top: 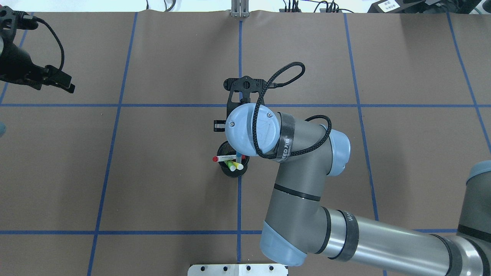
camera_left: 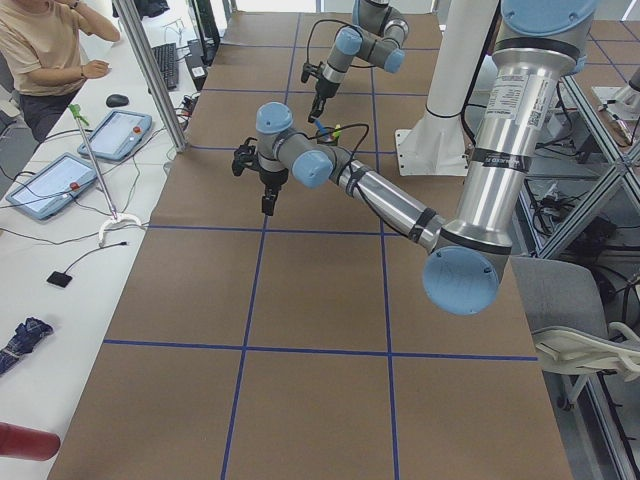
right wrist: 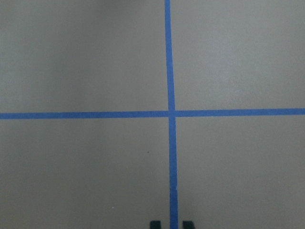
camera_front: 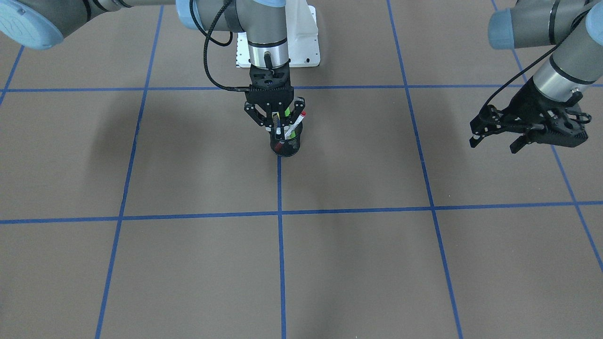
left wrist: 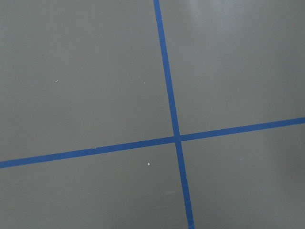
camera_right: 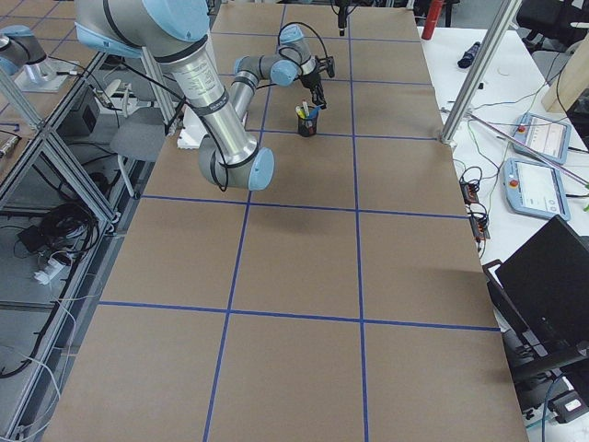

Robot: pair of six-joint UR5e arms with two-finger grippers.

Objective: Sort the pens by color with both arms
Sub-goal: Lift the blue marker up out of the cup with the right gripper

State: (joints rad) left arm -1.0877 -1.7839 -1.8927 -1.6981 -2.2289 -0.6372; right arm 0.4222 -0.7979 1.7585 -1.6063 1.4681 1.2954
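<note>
We see all four pens standing in the black mesh cup [top: 234, 174], which sits on a blue tape line on the table [camera_front: 358, 263]. The move to come, we judge, turns on the right pincer [camera_front: 274, 123]. It hangs straight above the cup with its fingers pointing down, so the pens lie directly below it. Their long axes run nearly upright, roughly in line with its approach.

Its jaws are nearly closed. In the front-facing view the top of the blue pen [camera_front: 278, 126] rises into the gap between them. We cannot tell whether either pad touches it, or whether the pincer is holding it.

The white pen with red cap [top: 223, 158] leans the most, tipping out over the cup's rim toward the robot's left. The green pen [top: 229, 165] and the yellow pen [top: 238, 166] slant side by side on the cup's robot-facing side.

The left pincer [camera_front: 493, 143] is open and holds nothing. It hovers well apart from the cup, off to the robot's left, so the right arm is plainly the nearer one.

The pens are slim and crowded together, so lifting one out alone will call for care.
</note>
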